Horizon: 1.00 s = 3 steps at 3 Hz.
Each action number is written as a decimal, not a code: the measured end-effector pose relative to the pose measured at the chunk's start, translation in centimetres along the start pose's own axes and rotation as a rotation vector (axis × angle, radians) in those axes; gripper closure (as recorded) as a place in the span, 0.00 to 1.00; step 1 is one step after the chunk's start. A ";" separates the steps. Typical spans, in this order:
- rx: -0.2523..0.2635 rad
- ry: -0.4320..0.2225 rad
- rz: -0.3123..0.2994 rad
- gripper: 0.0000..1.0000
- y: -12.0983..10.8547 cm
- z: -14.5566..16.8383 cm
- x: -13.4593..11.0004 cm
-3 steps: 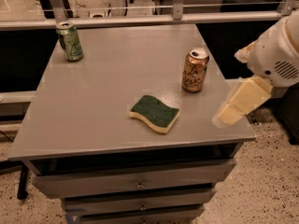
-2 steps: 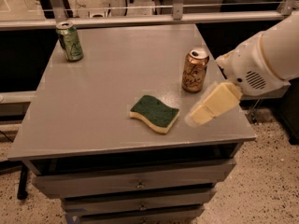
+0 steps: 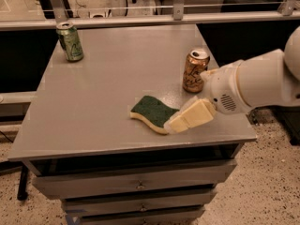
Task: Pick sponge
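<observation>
The sponge lies flat on the grey table, toward the front right. Its top is dark green and its wavy base is pale yellow. My gripper reaches in from the right on a white arm. Its pale yellow blocky fingers are at the sponge's right end, overlapping its edge in this view. I cannot tell if they touch it.
A brown and orange can stands upright just behind the gripper and the arm's wrist. A green can stands at the table's far left corner. Drawers sit under the table top. A metal rail runs behind the table.
The gripper has moved left and lower, from beyond the table's right edge to the sponge's right end. The sponge and both cans have not moved.
</observation>
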<state>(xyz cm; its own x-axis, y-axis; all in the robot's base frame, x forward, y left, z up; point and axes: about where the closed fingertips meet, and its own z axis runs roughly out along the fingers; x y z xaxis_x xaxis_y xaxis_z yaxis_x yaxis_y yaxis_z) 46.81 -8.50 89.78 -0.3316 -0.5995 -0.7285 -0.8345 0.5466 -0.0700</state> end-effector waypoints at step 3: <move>-0.036 -0.129 0.098 0.00 3.1 5.3 0.3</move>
<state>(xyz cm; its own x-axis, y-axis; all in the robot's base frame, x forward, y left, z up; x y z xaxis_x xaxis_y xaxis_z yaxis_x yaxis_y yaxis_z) 46.39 -3.91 85.71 -0.3551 -0.4628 -0.8122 -0.8170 0.5759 0.0290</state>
